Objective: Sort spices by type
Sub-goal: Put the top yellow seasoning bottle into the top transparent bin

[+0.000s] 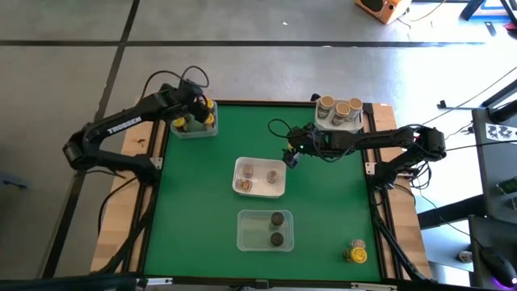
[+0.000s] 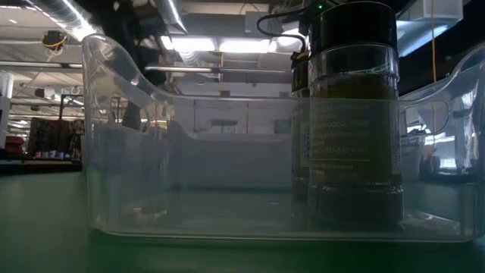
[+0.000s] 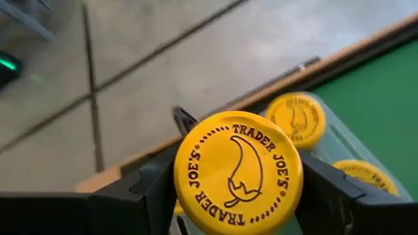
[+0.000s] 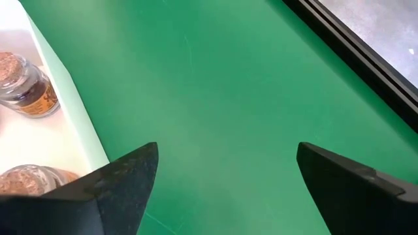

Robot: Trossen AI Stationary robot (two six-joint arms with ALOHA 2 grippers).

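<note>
My left gripper [image 1: 196, 111] is at the table's far left corner, over a clear bin [image 1: 194, 129] that holds yellow-lidded spice jars [image 3: 297, 117]. It is shut on one more yellow-lidded jar [image 3: 238, 173]. My right gripper [image 4: 225, 163] hangs open over bare green table, just right of a white bin [image 1: 259, 176] holding three cork-topped jars [image 4: 23, 81]. Nothing lies between its fingers. My left gripper pinches the jar between its two fingers at the lid's rim [image 3: 179, 189], one finger [image 3: 147, 192] on each opposite side. The fingers slant down toward the table's far left corner. The jar stands upright, lid up; the lid hides the body, so whether its base rests in the bin I cannot tell.
A clear bin [image 1: 265, 229] near the front holds two dark-lidded jars [image 2: 352, 114]. A bin [image 1: 339, 115] at the far right holds three tan-lidded jars. Two loose jars [image 1: 354, 252] stand at the near right corner. Open green mat [image 1: 194, 210] lies at the left.
</note>
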